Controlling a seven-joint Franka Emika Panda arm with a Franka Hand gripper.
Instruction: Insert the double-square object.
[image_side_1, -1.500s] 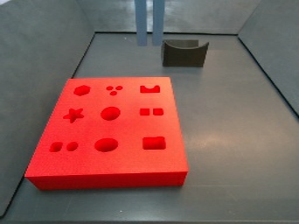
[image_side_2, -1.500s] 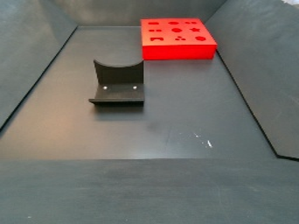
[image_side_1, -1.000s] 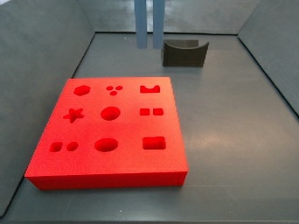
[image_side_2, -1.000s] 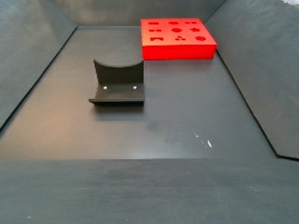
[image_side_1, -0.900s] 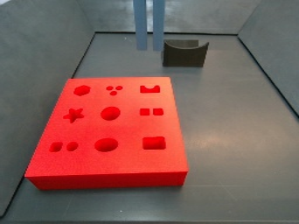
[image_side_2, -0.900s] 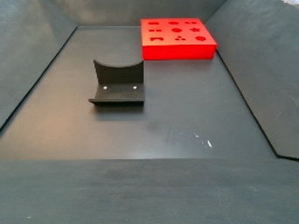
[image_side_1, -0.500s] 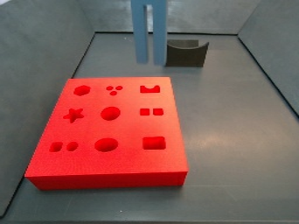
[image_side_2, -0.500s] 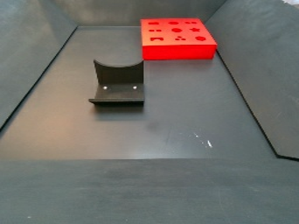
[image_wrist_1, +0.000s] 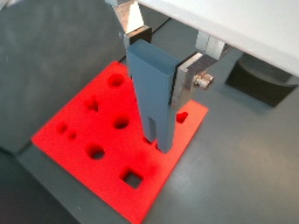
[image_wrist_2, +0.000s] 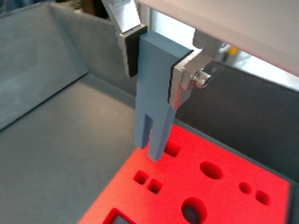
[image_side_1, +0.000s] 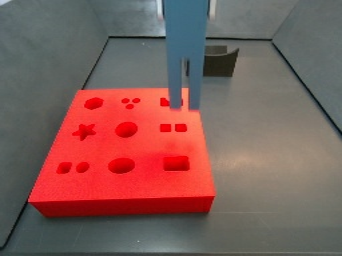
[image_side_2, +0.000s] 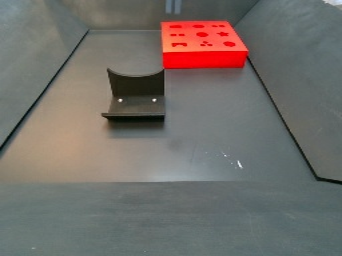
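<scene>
The double-square object (image_side_1: 185, 50) is a tall blue-grey bar held upright, its two prongs pointing down. My gripper (image_wrist_1: 163, 54) is shut on its upper end, a silver finger (image_wrist_1: 191, 72) on each side; both wrist views show this (image_wrist_2: 158, 61). The bar (image_wrist_2: 156, 105) hangs above the far right part of the red block (image_side_1: 120, 150), its prong tips near the block's far edge. The pair of small square holes (image_side_1: 171, 128) lies just nearer than the tips and also shows in a wrist view (image_wrist_2: 147, 182). The gripper itself is out of both side views, but for its fingertips at the top edge of one.
The red block (image_side_2: 203, 43) has several differently shaped holes. The dark fixture (image_side_2: 134, 95) stands on the grey floor beyond the block, partly behind the bar in a side view (image_side_1: 222, 62) and visible in a wrist view (image_wrist_1: 263, 83). Grey walls bound the floor.
The bar, already held in the air, has come down and a little to the right, to above the red block's far right part. The block and fixture have not moved.
</scene>
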